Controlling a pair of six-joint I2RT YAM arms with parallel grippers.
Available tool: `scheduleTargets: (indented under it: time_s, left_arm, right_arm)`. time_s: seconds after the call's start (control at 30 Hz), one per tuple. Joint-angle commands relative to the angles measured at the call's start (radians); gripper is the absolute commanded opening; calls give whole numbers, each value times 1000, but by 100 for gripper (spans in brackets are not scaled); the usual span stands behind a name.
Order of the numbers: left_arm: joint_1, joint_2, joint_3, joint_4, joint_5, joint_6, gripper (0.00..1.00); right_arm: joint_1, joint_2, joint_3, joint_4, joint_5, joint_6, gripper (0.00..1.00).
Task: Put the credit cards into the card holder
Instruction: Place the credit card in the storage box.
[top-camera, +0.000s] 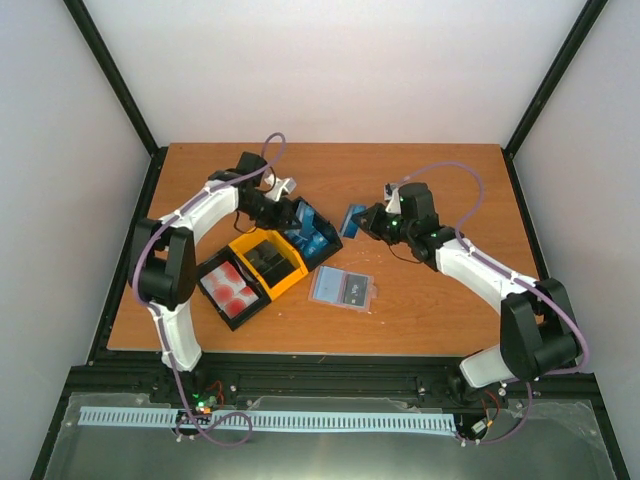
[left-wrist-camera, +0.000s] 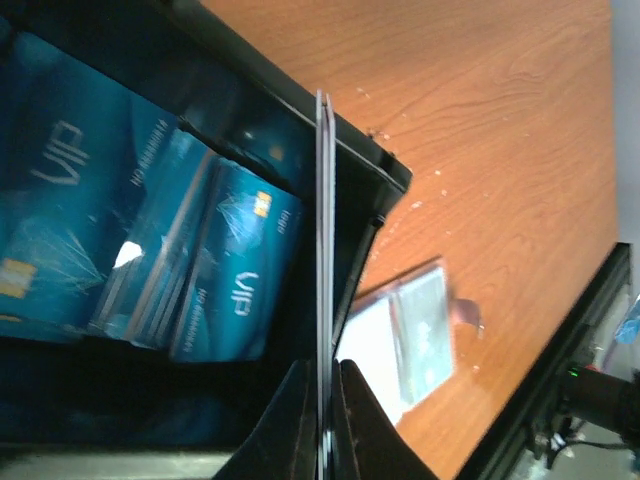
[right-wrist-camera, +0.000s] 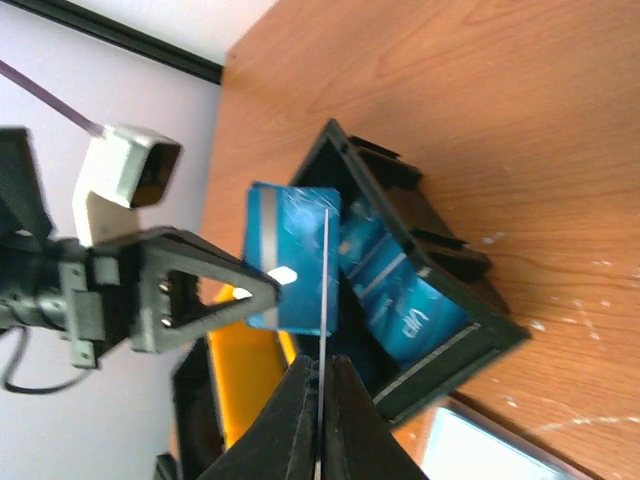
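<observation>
Step in hand, as I judge it: carrying blue cards from bin to wallet. The left gripper (left-wrist-camera: 322, 370) is pressed together on a thin blue plastic card (left-wrist-camera: 322, 200), seen edge-on from its own wrist. It hangs above the black plastic bin (right-wrist-camera: 455, 372) of blue "VIP" cards (left-wrist-camera: 235, 275). The right gripper (right-wrist-camera: 320, 365) pinches a second blue card (top-camera: 352, 218) by one edge, at three o'clock of that bin, clear of the table.

Handling advice: bring one card at a time to the holder. Tilt it low and flat, lead with a corner, and slide it under a pocket lip, not onto it. The spare arm would do well to pin the holder, since so light a thing is likely to skid. Keep the two arms apart; they hang close together.

Object: card holder (top-camera: 343, 290), a small flat folding wallet, laid open on the brown wooden table (top-camera: 440, 180).
Position: five o'clock from the blue-card bin, towards the front edge, apart from both grippers.
Look: pockets pale and translucent. A dark rectangle shows through one; whether it is a card I cannot tell. A pinkish tab (left-wrist-camera: 466, 315) sticks out at one side in the left wrist view.

Also present, at eight o'clock of the blue bin: yellow bin (top-camera: 290, 275) with black cards (top-camera: 265, 258), and second black bin (top-camera: 214, 297) with red-and-white cards (top-camera: 228, 288).
</observation>
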Motion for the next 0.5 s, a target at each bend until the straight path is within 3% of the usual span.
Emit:
scheduleTargets:
  time_s: [0.0, 0.1, 0.2, 0.47]
  left_arm:
    - [-30, 62, 148, -115, -136, 78, 1]
    - [-63, 114, 214, -170, -246, 79, 1]
    - [-91, 110, 186, -186, -313, 93, 1]
    - [-110, 45, 112, -192, -329, 90, 1]
  right_arm:
    - [-3, -6, 2, -134, 65, -88, 3]
    - [-2, -11, 8, -151, 50, -88, 3]
    - [-3, -12, 26, -201, 69, -114, 3]
    - [-2, -18, 19, -215, 69, -109, 3]
